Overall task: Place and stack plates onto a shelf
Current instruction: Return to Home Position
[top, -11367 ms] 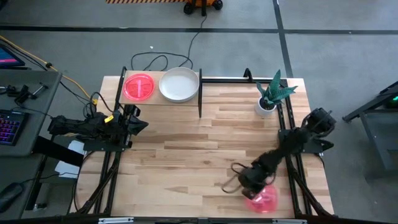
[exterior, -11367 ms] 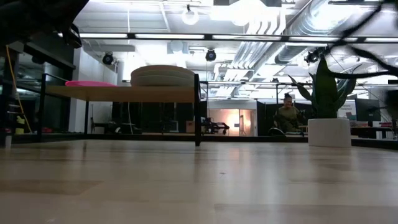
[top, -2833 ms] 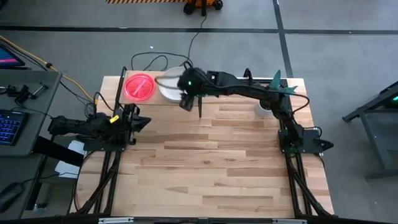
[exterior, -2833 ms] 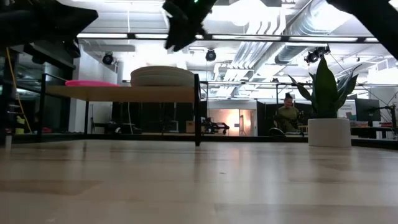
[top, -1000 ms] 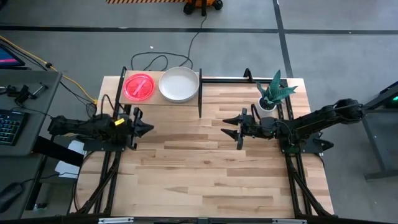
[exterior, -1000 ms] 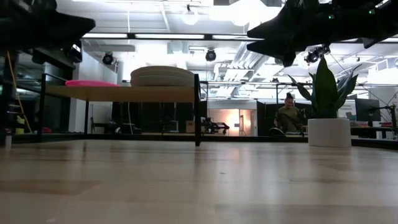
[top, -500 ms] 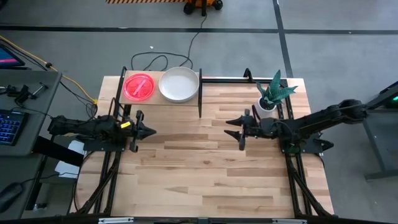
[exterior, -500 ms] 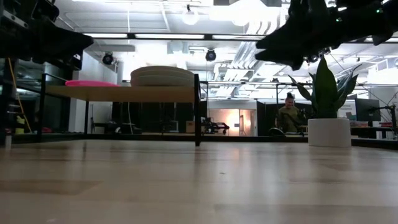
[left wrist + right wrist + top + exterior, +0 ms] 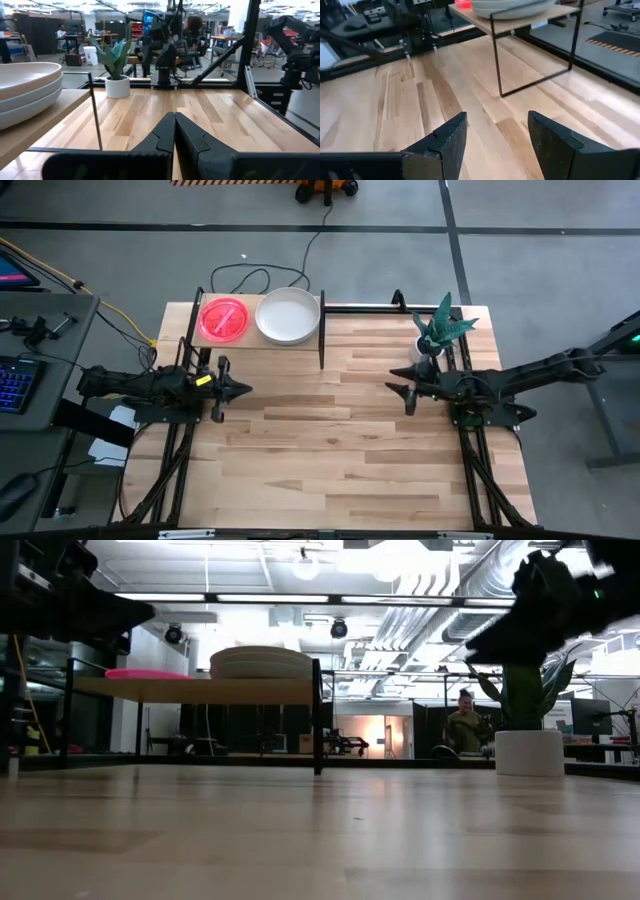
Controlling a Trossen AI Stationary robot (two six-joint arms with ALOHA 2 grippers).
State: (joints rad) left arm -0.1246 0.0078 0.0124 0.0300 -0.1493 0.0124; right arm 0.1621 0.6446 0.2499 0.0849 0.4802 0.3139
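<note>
The shelf (image 9: 262, 337) stands at the table's far left on thin black posts. On its board rest a pink plate (image 9: 223, 319) and, to its right, a stack of pale plates (image 9: 288, 316), also seen in the low view as a pink plate (image 9: 145, 673) and a pale stack (image 9: 262, 662). My left gripper (image 9: 244, 391) is shut and hovers near the table's left edge, in front of the shelf, touching nothing; the left wrist view shows its fingers closed (image 9: 174, 131) beside the pale plates (image 9: 25, 95). My right gripper (image 9: 398, 394) is open with nothing between its fingers (image 9: 497, 131), right of centre.
A small white pot with a green plant (image 9: 432, 340) stands at the far right of the table, close behind my right arm. The shelf's black front post (image 9: 321, 350) rises at its right end. Bare plank tabletop (image 9: 330, 460) spans the middle and near side.
My right gripper has risen and moved toward the table's far side, opening partway. My left gripper has edged a little toward the table's right. The plates on the shelf have not moved.
</note>
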